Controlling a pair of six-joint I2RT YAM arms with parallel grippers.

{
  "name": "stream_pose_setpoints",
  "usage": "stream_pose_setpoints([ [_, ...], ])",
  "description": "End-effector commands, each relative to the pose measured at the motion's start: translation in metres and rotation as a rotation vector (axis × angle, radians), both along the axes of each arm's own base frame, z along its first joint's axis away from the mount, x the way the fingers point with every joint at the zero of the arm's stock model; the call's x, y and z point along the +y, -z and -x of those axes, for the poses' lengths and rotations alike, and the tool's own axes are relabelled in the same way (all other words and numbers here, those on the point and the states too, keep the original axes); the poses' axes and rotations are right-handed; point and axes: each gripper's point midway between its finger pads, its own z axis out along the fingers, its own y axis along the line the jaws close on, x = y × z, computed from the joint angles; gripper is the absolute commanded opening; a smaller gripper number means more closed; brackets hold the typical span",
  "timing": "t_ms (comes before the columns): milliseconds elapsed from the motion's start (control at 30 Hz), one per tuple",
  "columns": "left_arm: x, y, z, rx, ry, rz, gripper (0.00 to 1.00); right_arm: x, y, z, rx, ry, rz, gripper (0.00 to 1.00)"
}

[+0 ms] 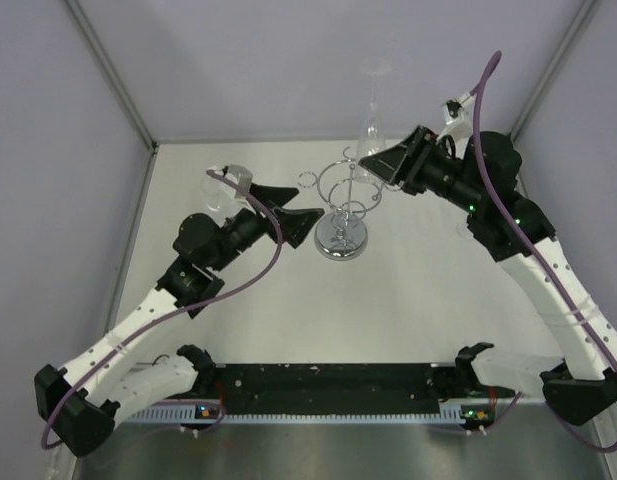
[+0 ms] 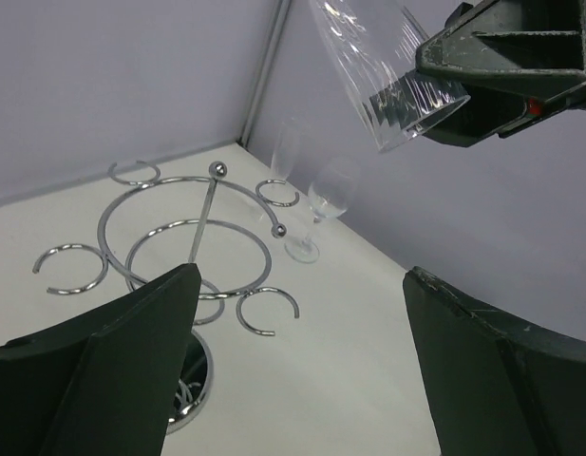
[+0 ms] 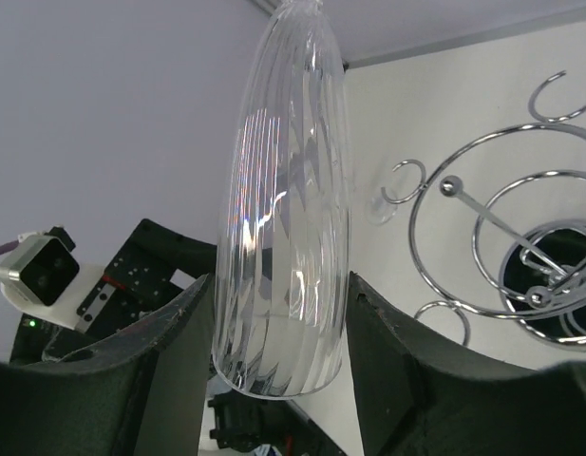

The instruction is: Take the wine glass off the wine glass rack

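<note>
- Right gripper (image 3: 283,375) is pinching the ribbed wine glass (image 3: 288,190) by its bowl, rim toward the wrist and stem pointing away.
- That arm arches in from the near-right corner with its elbow high. The glass is up beside the wine glass rack (image 1: 340,212), clear of its rings, mid-table toward the far edge.
- Left gripper (image 2: 302,275) hangs spread wide and empty by the rack's base, its arm reaching from the near-left corner.

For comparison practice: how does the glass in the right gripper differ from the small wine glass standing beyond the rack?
The held glass is long and ribbed; the small wine glass has a short, rounded bowl. The held glass hangs rim-down in the right gripper; the small one stands upright on the table. Both are clear.
</note>
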Motion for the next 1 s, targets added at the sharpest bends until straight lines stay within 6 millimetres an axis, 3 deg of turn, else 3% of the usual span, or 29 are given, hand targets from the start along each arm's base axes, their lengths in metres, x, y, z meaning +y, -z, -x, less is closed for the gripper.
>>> stream_pose_setpoints([
  [0, 0.001, -0.028, -0.007, -0.26, -0.111, 0.037, 0.94, 0.018, -0.047, 0.011, -0.06, -0.033, -0.132, 0.36],
  [167, -0.004, -0.031, -0.006, -0.388, -0.193, -0.011, 0.94, 0.032, -0.049, 0.006, -0.048, -0.032, -0.156, 0.36],
  [400, -0.001, -0.04, 0.0, -0.527, -0.299, 0.007, 0.93, 0.047, -0.032, 0.001, -0.015, -0.028, -0.193, 0.36],
  [667, 0.007, -0.049, 0.003, -0.587, -0.373, 0.075, 0.93, 0.058, -0.021, 0.001, 0.005, -0.046, -0.214, 0.36],
  [967, 0.005, -0.061, -0.002, -0.596, -0.401, 0.117, 0.92, 0.068, -0.021, 0.009, -0.003, -0.064, -0.225, 0.36],
])
